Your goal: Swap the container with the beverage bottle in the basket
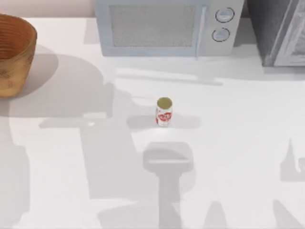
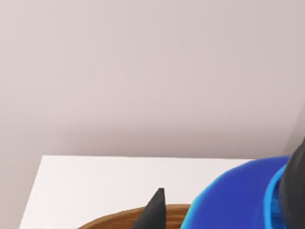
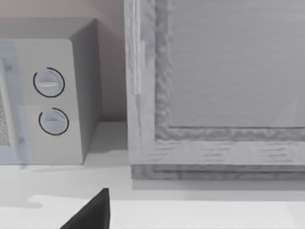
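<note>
White tabletop (image 1: pixel 248 124) runs under a pale wall, with a light grey microwave (image 1: pixel 167 26) at the back and a grey framed cabinet (image 1: pixel 281 31) to its right. At the table's far left stands the basket (image 1: pixel 14 52), round, orange-brown, its woven walls ribbed. My left gripper (image 2: pixel 224 210) hangs over the basket's rim (image 2: pixel 138 214), one dark pointed fingertip (image 2: pixel 155 207) beside a smooth, rounded blue object (image 2: pixel 233 200) that lies between the fingers; whether they clamp it I cannot tell. Near the table's middle, well apart from the basket, a small red-and-white can (image 1: pixel 164 112) stands upright, its long axis vertical and its yellowish top (image 1: pixel 164 102) facing up. My right arm faces the cabinet and the microwave's two round dials (image 3: pixel 50 102), one dark fingertip (image 3: pixel 93 212) low above the table.
</note>
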Robot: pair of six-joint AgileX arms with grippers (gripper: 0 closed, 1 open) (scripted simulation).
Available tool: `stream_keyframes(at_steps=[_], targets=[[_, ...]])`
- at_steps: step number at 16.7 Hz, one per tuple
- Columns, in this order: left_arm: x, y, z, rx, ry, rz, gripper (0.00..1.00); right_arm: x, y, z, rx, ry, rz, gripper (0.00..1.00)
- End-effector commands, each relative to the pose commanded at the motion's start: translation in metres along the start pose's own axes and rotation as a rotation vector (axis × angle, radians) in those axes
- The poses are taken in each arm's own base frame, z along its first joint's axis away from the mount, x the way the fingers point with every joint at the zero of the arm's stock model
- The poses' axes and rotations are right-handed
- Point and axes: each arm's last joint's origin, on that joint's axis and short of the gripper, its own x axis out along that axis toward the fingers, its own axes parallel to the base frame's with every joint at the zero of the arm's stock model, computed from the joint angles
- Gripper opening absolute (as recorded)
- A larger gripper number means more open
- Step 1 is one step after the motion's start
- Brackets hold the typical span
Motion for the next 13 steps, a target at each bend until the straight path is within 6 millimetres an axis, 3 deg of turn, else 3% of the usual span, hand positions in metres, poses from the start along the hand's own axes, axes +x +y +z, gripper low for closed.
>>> stream_keyframes(at_steps=[7, 12, 13], targets=[[0.051, -0.001, -0.021, -0.001, -0.003, 0.003, 0.00, 0.000, 0.000, 0.000, 0.000, 0.000, 0.000, 1.00], [0.056, -0.001, -0.024, -0.001, -0.006, 0.003, 0.00, 0.000, 0.000, 0.000, 0.000, 0.000, 0.000, 1.00], [0.056, -0.001, -0.024, -0.001, -0.006, 0.003, 0.08, 0.000, 0.000, 0.000, 0.000, 0.000, 0.000, 1.00]])
